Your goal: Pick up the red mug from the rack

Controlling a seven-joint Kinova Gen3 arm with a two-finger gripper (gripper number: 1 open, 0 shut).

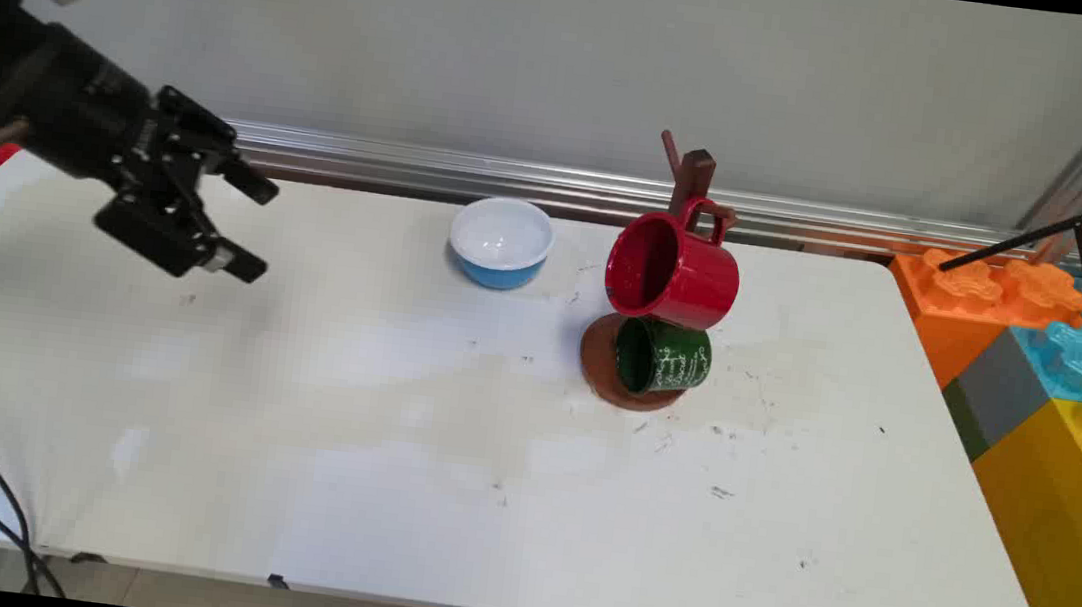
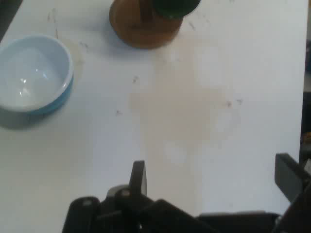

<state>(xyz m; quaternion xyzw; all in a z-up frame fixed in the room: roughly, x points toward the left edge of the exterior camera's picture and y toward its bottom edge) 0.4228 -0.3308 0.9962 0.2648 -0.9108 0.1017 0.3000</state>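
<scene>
The gripper hangs above the left end of the white table, its two black fingers spread wide with nothing between them, pointed toward the right across the tabletop. Nearest to it, though well apart, sits a blue bowl with a white inside, near the table's far edge; in the hand view the bowl lies at upper left, ahead of the fingers. Just right of the bowl stands a brown wooden mug tree on a round base. A red mug hangs by its handle from an upper peg, mouth turned toward the camera, and a green mug with pale markings hangs below it, just above the base. The hand view shows only the base and the green mug's lower edge at its top. Beyond the table's right end, large orange, blue and yellow blocks are stacked, well clear of the arm. The gripper touches nothing.
</scene>
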